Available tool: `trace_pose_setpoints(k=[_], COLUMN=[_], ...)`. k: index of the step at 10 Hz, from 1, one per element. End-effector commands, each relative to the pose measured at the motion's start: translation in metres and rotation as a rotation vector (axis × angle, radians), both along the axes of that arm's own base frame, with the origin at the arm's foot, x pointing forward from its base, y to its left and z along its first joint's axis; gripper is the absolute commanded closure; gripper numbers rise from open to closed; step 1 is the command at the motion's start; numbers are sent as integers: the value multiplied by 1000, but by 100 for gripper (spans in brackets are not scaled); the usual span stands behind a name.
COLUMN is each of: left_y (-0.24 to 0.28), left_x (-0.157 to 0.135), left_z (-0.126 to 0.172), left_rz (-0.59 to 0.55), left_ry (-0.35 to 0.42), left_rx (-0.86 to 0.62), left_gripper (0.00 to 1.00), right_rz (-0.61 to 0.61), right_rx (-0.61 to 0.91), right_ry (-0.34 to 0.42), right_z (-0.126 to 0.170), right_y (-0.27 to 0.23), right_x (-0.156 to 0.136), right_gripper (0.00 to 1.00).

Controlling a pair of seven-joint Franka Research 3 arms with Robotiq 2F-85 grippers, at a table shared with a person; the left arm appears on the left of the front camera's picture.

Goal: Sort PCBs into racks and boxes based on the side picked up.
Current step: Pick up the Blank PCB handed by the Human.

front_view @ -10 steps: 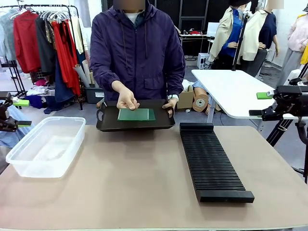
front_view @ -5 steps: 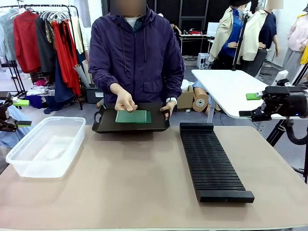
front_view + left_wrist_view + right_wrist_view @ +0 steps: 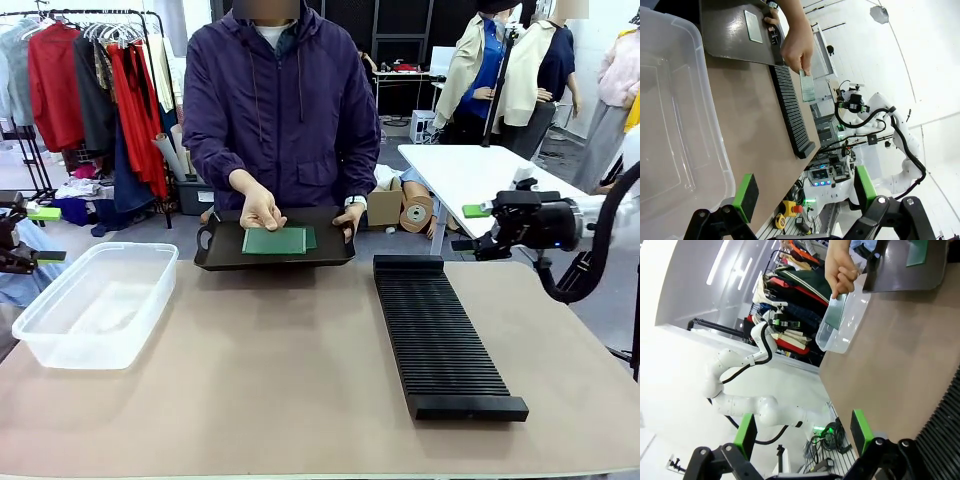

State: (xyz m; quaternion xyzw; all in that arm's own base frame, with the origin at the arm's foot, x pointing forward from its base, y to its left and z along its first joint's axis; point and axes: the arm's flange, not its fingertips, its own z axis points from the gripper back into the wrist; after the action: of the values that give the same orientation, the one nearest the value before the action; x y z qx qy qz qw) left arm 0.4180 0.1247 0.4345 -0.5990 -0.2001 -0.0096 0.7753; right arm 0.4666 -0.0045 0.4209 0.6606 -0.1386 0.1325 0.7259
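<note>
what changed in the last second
The right gripper swung in from the table's right edge toward the far end of the rack, jaws open and empty. The person drew the tray slightly back, one hand holding one of the boards. The left gripper, the tub and the rack stayed put.

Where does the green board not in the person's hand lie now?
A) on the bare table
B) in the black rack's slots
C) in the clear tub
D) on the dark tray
D: one PCB lies flat on the dark tray in front of the person; the other is in the person's hand.
</note>
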Motion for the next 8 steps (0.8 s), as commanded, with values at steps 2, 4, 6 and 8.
trace_pose_setpoints(k=[2,4,6,8], left_y=[0,0,0,0], left_x=[0,0,0,0], left_z=[1,1,1,1], left_rz=[7,7,7,7], left_ry=[13,13,13,13], left_rx=[-1,-1,-1,-1], left_gripper=[0,0,0,0], right_rz=[21,31,47,51], right_rx=[-5,1,2,36], right_ry=[-35,-38,-24,-35], right_z=[-7,-16,-29,-47], right_y=[24,46,69,88], right_x=[29,46,63,76], right_gripper=[0,0,0,0])
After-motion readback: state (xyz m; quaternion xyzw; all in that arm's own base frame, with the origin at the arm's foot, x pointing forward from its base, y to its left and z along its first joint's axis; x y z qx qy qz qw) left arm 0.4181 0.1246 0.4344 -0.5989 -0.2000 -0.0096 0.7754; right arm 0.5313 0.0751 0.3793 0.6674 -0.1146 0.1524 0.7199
